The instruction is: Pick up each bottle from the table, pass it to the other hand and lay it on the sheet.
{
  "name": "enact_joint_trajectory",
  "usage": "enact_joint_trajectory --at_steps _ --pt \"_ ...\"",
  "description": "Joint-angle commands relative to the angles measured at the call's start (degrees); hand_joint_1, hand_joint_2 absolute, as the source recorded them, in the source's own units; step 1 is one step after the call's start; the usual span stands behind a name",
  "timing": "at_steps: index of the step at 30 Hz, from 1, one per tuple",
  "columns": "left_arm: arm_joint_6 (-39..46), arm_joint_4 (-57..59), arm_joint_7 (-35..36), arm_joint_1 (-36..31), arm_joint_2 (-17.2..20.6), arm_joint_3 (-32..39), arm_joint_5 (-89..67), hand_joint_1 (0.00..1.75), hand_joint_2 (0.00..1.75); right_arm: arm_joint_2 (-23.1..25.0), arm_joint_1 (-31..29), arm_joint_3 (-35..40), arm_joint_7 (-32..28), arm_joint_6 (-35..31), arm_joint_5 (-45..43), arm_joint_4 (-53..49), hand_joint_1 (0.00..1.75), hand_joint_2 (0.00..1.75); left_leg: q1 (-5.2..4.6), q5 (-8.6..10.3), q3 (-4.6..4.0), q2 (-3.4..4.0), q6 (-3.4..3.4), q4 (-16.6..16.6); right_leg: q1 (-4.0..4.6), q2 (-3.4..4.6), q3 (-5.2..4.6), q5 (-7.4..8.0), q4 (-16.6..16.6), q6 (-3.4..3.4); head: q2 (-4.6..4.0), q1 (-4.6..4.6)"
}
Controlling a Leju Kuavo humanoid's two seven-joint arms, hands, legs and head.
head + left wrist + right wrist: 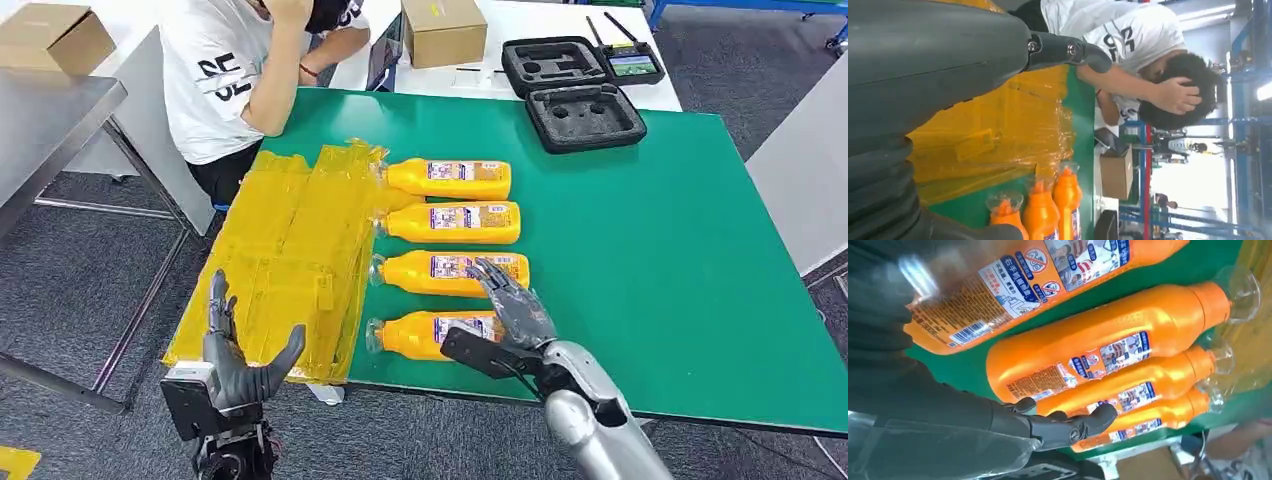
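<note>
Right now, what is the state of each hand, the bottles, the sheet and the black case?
Left hand: open, raised beside the sheet, holding nothing.
Right hand: open, above the nearest bottle.
Bottles: four, lying flat on the table.
Sheet: crumpled, no bottle on it.
Black case: open.

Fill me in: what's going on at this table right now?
A humanoid robot stands at a green table where four orange bottles lie in a row beside a yellow plastic sheet. Its right hand hovers open over the nearest bottle, holding nothing. Its left hand waits open near the sheet's front edge. No bottle lies fully on the sheet yet. A person in a white shirt sits at the far corner.
</note>
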Motion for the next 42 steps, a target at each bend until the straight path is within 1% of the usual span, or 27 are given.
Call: enact_joint_trajectory --at_steps 1,2,3,5,6,7,8,11,12,13,17,19,20,21,22,23,24,25,26,28,29,34,37,38,39,41,42 --pt "-0.5 3.1 0.9 -3.0 0.6 0.7 0.9 0.00 1.75 -3.7 -6.5 6.6 1.3 2.3 -1.5 6.4 0.00 1.75 0.00 -0.10 0.22 0.14 0.02 0.0 0.02 0.10 0.19 -0.05 0.0 -0.10 0.02 -0.04" --pt "-0.5 3.4 0.9 -3.2 0.8 0.7 1.0 0.00 1.75 -4.4 -6.0 6.8 1.3 2.1 -1.9 6.0 0.00 1.75 0.05 -0.20 0.38 0.14 0.03 0.0 0.08 0.08 0.38 -0.13 -0.1 -0.15 0.02 0.00" --pt "-0.5 3.6 0.9 -3.3 0.8 0.6 1.0 0.00 1.75 -4.8 -5.7 7.0 1.2 2.2 -2.2 5.7 0.00 1.75 0.01 -0.07 0.18 0.03 0.02 0.0 0.03 -0.02 0.19 -0.06 0.0 -0.08 0.02 0.00" --pt "-0.5 4.1 1.0 -3.7 1.1 0.5 1.1 0.00 1.75 -6.1 -4.6 7.5 0.9 2.5 -2.9 5.2 0.00 1.75 0.06 -0.20 0.44 -0.01 0.04 0.0 0.10 -0.07 0.49 -0.17 -0.1 -0.17 0.02 -0.02" --pt "-0.5 4.7 1.0 -4.0 1.2 0.5 1.4 0.00 1.75 -6.5 -4.2 7.8 0.8 2.4 -2.9 4.8 0.00 1.75 0.12 -0.40 0.71 0.05 0.06 0.1 0.18 -0.05 0.78 -0.33 -0.1 -0.28 0.02 -0.02" --pt "-0.3 4.9 0.7 -4.1 1.3 0.6 1.8 0.00 1.75 -6.8 -4.3 8.5 0.8 2.6 -2.9 4.8 0.00 1.75 0.02 -0.09 0.27 -0.08 0.02 -0.1 0.04 -0.11 0.32 -0.10 -0.1 -0.10 0.02 -0.02" --pt "-0.2 5.1 0.6 -4.0 1.4 0.6 2.1 0.00 1.75 -6.9 -4.7 8.9 0.8 2.5 -2.9 5.0 0.00 1.75 0.04 -0.15 0.37 -0.04 0.02 0.0 0.07 -0.08 0.42 -0.14 -0.1 -0.14 0.02 0.00" --pt "0.2 5.5 0.2 -4.2 1.7 0.6 2.6 0.00 1.75 -7.2 -6.7 10.0 0.2 3.9 -3.8 5.9 0.00 1.75 0.00 -0.14 0.31 0.03 0.02 0.0 0.03 0.02 0.31 -0.10 -0.1 -0.12 0.02 -0.02" --pt "0.2 5.7 0.1 -4.2 1.8 0.7 2.7 0.00 1.75 -7.1 -7.4 10.3 0.0 4.3 -4.1 6.4 0.00 1.75 0.04 -0.22 0.43 0.12 0.01 0.0 0.08 0.11 0.42 -0.14 -0.1 -0.17 0.02 -0.02" --pt "0.3 5.9 0.0 -4.3 1.9 0.8 3.1 0.00 1.75 -7.0 -8.4 10.9 -0.3 5.1 -4.9 7.3 0.00 1.75 0.01 -0.12 0.24 0.07 0.01 0.0 0.04 0.07 0.22 -0.06 0.0 -0.11 0.02 -0.02" --pt "0.5 5.7 -0.4 -3.5 2.0 1.4 3.7 0.00 1.75 -6.1 -11.8 12.4 -0.6 6.7 -5.5 10.3 0.00 1.75 0.03 -0.18 0.39 0.14 0.01 0.0 0.07 0.12 0.36 -0.10 0.0 -0.16 0.02 -0.02" --pt "0.8 5.4 -0.4 -3.0 1.6 2.0 3.8 0.00 1.75 -4.8 -14.0 13.6 -0.7 7.2 -5.7 13.7 0.00 1.75 0.02 -0.13 0.28 0.19 0.02 0.0 0.05 0.17 0.23 -0.04 -0.1 -0.11 0.02 -0.02" --pt "0.8 5.3 -0.4 -2.8 1.7 2.0 3.9 0.00 1.75 -4.6 -14.3 13.7 -0.7 7.2 -5.7 14.0 0.00 1.75 0.02 -0.19 0.42 0.20 0.03 0.0 0.06 0.17 0.37 -0.10 0.0 -0.15 0.02 -0.02" --pt "0.7 5.3 -0.4 -2.8 1.7 2.0 3.9 0.00 1.75 -4.4 -14.5 13.7 -0.7 7.2 -5.7 14.2 0.00 1.75 0.01 -0.11 0.25 0.23 0.02 0.0 0.03 0.20 0.19 -0.02 0.0 -0.10 0.02 -0.02" --pt "0.7 5.3 -0.4 -2.8 1.7 2.0 3.9 0.00 1.75 -4.4 -14.5 13.7 -0.7 7.2 -5.7 14.2 0.00 1.75 0.03 -0.17 0.35 0.29 0.02 0.0 0.06 0.26 0.29 -0.06 0.0 -0.14 0.02 0.00" --pt "0.7 5.3 -0.4 -2.8 1.7 2.0 3.9 0.00 1.75 -4.4 -14.5 13.7 -0.7 7.2 -5.7 14.2 0.00 1.75 0.02 -0.11 0.28 0.17 0.02 0.0 0.04 0.15 0.26 -0.05 -0.1 -0.11 0.02 -0.04" --pt "0.8 5.3 -0.4 -2.8 1.6 2.1 3.9 0.00 1.75 -4.3 -14.6 13.8 -0.7 7.2 -5.8 14.6 0.00 1.75 0.08 -0.31 0.59 0.28 0.03 0.0 0.13 0.23 0.57 -0.19 -0.1 -0.22 0.02 0.00" --pt "0.9 5.3 -0.5 -2.6 1.5 2.2 4.0 0.00 1.75 -3.7 -15.3 14.0 -0.8 7.2 -5.8 16.0 0.00 1.75 0.02 -0.08 0.25 0.08 0.02 0.0 0.05 0.06 0.25 -0.05 -0.1 -0.10 0.02 0.00" --pt "1.0 5.2 -0.5 -2.4 1.5 2.4 4.1 0.00 1.75 -3.1 -15.9 14.2 -0.9 7.3 -6.1 17.2 0.00 1.75 0.03 -0.14 0.35 0.07 0.02 0.0 0.06 0.05 0.36 -0.11 -0.1 -0.14 0.02 -0.02" --pt "1.1 4.7 -0.7 -1.9 1.4 2.7 4.2 0.00 1.75 -2.0 -17.2 14.2 -1.2 7.2 -6.7 19.5 0.00 1.75 0.01 -0.10 0.29 0.12 0.02 0.0 0.03 0.13 0.26 -0.05 0.0 -0.11 0.02 0.00" --pt "1.2 4.3 -0.8 -1.7 1.3 2.9 4.2 0.00 1.75 -1.3 -18.4 14.7 -1.5 6.9 -6.6 21.7 0.00 1.75 0.03 -0.19 0.43 0.25 0.01 0.0 0.06 0.25 0.38 -0.09 -0.1 -0.16 0.02 0.00" --pt "1.4 4.3 -0.8 -1.2 1.3 3.0 4.4 0.00 1.75 -0.8 -19.6 15.7 -2.5 7.5 -7.4 23.9 0.00 1.75 0.02 -0.09 0.26 0.09 0.01 0.0 0.05 0.09 0.26 -0.05 0.0 -0.12 0.02 -0.02" --pt "1.7 3.9 -1.0 -0.8 1.2 3.2 4.5 0.00 1.75 -1.2 -20.4 17.2 -3.4 8.1 -7.9 24.2 0.00 1.75 0.05 -0.19 0.40 0.15 0.03 0.0 0.08 0.14 0.39 -0.12 0.0 -0.16 0.02 -0.02" --pt "1.7 3.5 -1.1 -0.7 1.1 3.3 4.5 0.00 1.75 -1.1 -21.0 18.2 -4.0 8.9 -8.7 24.2 0.00 1.75 0.01 -0.09 0.22 0.07 0.03 0.0 0.03 0.08 0.22 -0.06 0.0 -0.09 0.02 0.00" --pt "1.7 3.5 -1.1 -0.7 1.1 3.3 4.5 0.00 1.75 -0.9 -21.1 18.2 -4.0 8.9 -8.8 24.2 0.00 1.75 0.04 -0.21 0.40 0.16 0.03 0.0 0.08 0.14 0.39 -0.14 0.0 -0.16 0.02 -0.02" --pt "1.7 3.4 -1.1 -0.7 1.1 3.3 4.5 0.00 1.75 -0.7 -21.2 18.3 -4.0 8.9 -8.8 24.1 0.00 1.75 0.00 -0.05 0.14 0.05 0.02 0.0 0.02 0.07 0.15 -0.03 0.0 -0.07 0.02 0.00" --pt "1.7 3.4 -1.1 -0.7 1.1 3.3 4.5 0.00 1.75 -0.7 -21.2 18.3 -4.0 8.9 -8.8 24.1 0.00 1.75 0.03 -0.16 0.30 0.14 0.02 0.0 0.06 0.14 0.30 -0.10 0.0 -0.13 0.02 0.00"
